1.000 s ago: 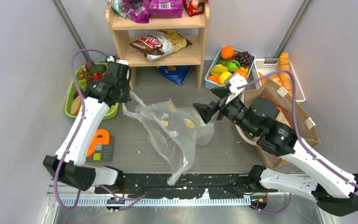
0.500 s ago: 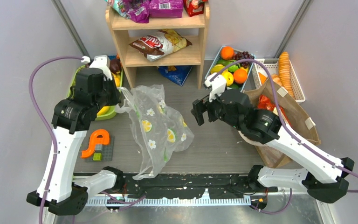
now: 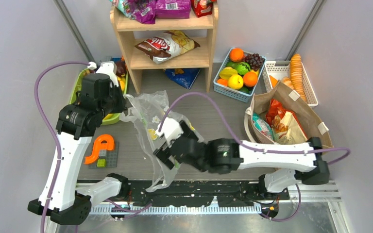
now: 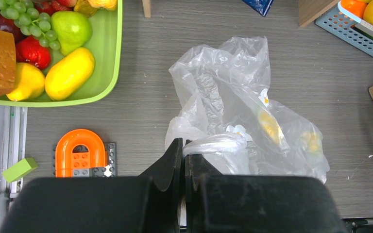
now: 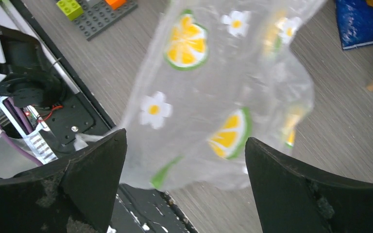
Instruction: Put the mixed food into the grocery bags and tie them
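Left pincer (image 4: 183, 145) is staying clenched on a bunched edge of the plastic bag (image 3: 151, 127), while my right pincer (image 5: 184, 145), jaws spread and empty, has just swung over from the tote (image 3: 264, 102) and is reaching at the bag's lower half, probably to open it for filling. The bag is hanging over the table (image 3: 223, 121), its length running from my left pincer toward the near edge.
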You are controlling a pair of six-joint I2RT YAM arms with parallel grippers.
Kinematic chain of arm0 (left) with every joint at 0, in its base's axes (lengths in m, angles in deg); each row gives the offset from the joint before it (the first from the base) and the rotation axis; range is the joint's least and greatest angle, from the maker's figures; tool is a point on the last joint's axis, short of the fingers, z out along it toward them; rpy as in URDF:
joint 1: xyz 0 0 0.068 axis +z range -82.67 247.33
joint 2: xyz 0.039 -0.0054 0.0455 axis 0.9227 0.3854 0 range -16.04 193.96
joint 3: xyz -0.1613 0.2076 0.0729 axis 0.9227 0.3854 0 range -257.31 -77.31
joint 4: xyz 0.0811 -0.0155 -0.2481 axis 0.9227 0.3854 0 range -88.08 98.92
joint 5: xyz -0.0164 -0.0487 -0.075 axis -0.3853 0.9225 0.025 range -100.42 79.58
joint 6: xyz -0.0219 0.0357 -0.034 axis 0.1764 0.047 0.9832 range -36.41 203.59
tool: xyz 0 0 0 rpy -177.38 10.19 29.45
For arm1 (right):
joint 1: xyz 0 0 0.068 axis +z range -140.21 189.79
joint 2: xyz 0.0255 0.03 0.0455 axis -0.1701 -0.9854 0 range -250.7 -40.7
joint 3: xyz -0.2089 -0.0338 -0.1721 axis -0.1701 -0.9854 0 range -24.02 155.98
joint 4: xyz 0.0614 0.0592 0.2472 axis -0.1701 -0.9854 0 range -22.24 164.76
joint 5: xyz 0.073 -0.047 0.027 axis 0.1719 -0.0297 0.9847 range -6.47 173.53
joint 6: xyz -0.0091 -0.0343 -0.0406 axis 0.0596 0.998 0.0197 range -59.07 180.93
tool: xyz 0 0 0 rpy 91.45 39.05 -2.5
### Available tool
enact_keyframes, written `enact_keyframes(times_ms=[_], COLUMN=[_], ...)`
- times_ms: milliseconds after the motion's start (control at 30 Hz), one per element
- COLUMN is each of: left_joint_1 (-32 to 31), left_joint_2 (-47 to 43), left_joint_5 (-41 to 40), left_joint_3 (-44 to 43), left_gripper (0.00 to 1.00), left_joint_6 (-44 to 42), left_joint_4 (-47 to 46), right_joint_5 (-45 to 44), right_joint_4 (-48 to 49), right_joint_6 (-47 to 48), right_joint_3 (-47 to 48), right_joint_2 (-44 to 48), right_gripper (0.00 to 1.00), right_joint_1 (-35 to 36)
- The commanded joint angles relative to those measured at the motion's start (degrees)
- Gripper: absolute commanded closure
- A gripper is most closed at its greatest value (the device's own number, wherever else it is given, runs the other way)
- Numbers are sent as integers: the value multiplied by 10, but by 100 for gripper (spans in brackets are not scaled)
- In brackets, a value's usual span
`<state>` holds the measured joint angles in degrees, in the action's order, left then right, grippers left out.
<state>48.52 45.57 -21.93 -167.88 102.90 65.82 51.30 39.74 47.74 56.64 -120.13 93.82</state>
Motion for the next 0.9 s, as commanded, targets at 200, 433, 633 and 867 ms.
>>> enact_keyframes(times_ms=[200,433,633,867], left_joint_1=[-3,-3,-3,-3], left_joint_2=[-18,-29,-48,-125], left_joint_5=[-9,-45,-62,34], left_joint_3=[-2,4,27,134], left_gripper=[100,100,100,100], left_joint_6=[0,-13,-9,1], left_joint_4=[-7,-5,-14,-106], right_joint_5=[-190,-251,-201,-6], right_joint_4=[-71,-217,-141,107], right_joint_6=[-92,-182,-147,5], right_joint_3=[149,108,-27,-172], right_joint_2=[-183,-209,-89,9], right_gripper=[3,0,5,10], right_joint_1=[85,68,-18,-165])
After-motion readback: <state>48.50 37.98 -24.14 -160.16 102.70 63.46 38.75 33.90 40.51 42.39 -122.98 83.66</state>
